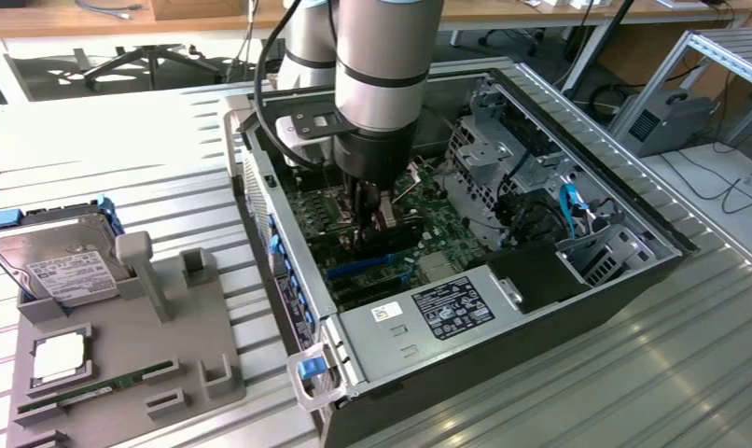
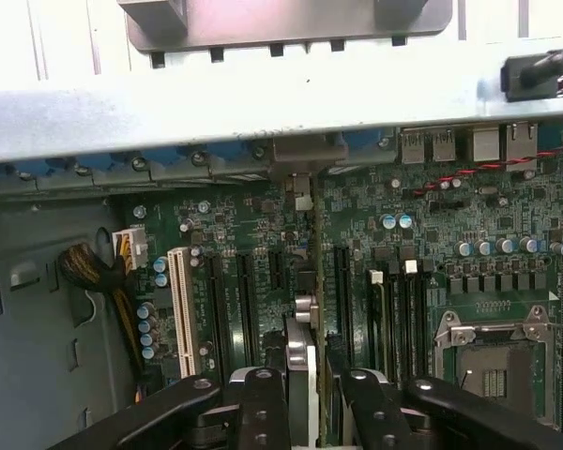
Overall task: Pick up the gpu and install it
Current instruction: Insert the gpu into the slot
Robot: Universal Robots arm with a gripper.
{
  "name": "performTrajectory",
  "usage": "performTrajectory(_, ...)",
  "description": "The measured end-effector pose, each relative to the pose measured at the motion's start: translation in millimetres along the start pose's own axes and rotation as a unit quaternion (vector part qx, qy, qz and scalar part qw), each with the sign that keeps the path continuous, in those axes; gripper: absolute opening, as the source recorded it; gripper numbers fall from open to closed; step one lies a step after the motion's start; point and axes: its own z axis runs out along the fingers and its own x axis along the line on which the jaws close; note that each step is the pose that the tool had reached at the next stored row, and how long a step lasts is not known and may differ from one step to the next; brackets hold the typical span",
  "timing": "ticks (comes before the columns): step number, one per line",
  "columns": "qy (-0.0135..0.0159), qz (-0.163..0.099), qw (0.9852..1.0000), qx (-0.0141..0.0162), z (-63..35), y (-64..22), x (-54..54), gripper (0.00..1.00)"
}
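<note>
Ribbed metal counter (image 1: 675,373) carries one open computer case (image 1: 501,327) and one grey holder (image 1: 127,364); inside the case, one gripper (image 2: 305,394) stands clamped partway on one gpu (image 2: 302,352), held edge-on above the motherboard (image 2: 432,244).

One open computer case (image 1: 625,271), one gpu (image 2: 305,375) — one hard drive (image 1: 52,261), one RAM stick (image 1: 96,387)

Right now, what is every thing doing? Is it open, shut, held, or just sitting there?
pincer: shut on the gpu, down inside the computer case
gpu: held on edge over the motherboard slots
computer case: lying on its side, side panel off
hard drive: resting in the grey holder, untouched
RAM stick: lying in the grey holder
CPU socket: empty
</note>
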Motion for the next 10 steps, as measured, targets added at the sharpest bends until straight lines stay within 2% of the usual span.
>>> performTrajectory(10,0.0001,0.000,1.0000,-0.0001,0.1,0.0,0.1,0.27)
